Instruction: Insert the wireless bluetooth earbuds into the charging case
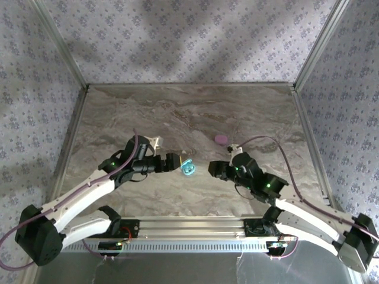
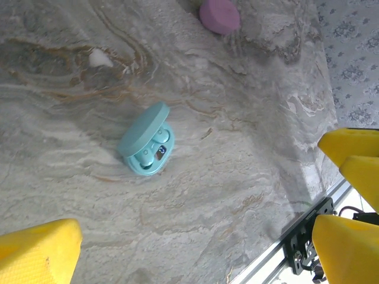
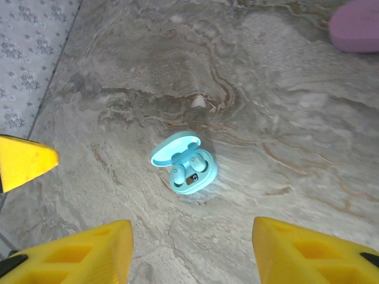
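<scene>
We find the blue charging case (image 3: pixel 186 164) lying open on the marble table (image 1: pixel 118 118), about midway between the side edges and somewhat closer to the near edge than the far one. Its lid is tipped back, and two light blue earbuds (image 3: pixel 197 163) sit in its wells with a small lit display between them. The left gripper (image 2: pixel 195 236), just left of the case, is spread wide and holds nothing. The right gripper (image 3: pixel 192 228), just right of it, also stands apart and empty. A closed pink case (image 3: pixel 355 26) rests nearer the far edge. We also see a small pale piece (image 3: pixel 198 102) near the blue case, but we cannot tell what it is.
</scene>
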Robot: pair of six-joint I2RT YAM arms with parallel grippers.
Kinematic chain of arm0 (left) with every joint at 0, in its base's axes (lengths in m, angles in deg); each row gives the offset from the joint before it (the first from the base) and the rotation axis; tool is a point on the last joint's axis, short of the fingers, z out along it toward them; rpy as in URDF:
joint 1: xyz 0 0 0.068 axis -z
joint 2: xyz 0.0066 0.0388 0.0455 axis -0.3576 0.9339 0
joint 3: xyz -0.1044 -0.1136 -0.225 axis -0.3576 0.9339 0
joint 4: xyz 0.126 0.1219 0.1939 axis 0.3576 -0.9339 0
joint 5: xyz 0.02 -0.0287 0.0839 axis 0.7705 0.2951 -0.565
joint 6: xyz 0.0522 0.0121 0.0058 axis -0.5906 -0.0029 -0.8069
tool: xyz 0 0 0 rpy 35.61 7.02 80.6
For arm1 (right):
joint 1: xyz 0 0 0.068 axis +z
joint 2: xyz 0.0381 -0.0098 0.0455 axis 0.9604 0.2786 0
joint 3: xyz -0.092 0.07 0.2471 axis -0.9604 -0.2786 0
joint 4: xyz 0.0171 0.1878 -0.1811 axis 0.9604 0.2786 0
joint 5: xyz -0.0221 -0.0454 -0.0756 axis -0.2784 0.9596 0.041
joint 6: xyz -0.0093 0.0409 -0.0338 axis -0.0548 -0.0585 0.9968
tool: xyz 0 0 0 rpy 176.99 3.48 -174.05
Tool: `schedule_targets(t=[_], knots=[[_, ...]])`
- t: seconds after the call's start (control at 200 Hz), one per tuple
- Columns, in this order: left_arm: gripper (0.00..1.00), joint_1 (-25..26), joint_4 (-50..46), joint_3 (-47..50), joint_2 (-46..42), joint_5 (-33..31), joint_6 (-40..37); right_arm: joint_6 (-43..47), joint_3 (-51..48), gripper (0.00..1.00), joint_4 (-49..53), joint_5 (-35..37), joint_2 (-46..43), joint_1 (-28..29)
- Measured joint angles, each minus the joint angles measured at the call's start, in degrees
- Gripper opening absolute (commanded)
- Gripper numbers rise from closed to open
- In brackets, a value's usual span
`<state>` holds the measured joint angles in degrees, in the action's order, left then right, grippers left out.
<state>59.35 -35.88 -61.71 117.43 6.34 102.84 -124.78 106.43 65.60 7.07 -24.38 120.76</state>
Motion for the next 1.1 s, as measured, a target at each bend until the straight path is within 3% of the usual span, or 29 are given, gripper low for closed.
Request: schedule_targets(t=[0.195, 0.405, 0.695, 0.895, 1.099], knots=[[1.0, 0.24, -0.2, -4.04, 6.93, -0.46, -1.92, -1.92, -4.76, 0.63, 1.46, -7.37, -4.72, -8.13], [0.86, -1.64, 0.44, -7.02, 14.16, 1.25, -2.71, -2.21, -6.67, 0.56, -2.34, -16.61, 3.93, -14.16], [0.63, -6.03, 3.02, -8.11, 21.86, 6.32, -3.32, -0.33, -1.77, 0.38, -10.1, -23.74, 21.66, -12.39], [0.43, -7.98, 3.78, -8.15, 23.74, 8.5, -3.5, 0.7, 2.49, 0.22, -14.56, -24.15, 30.97, -8.68], [0.32, -8.02, 4.17, -8.24, 27.21, 9.84, -3.74, 0.9, 5.51, 0.11, -16.98, -23.43, 36.74, -5.27]])
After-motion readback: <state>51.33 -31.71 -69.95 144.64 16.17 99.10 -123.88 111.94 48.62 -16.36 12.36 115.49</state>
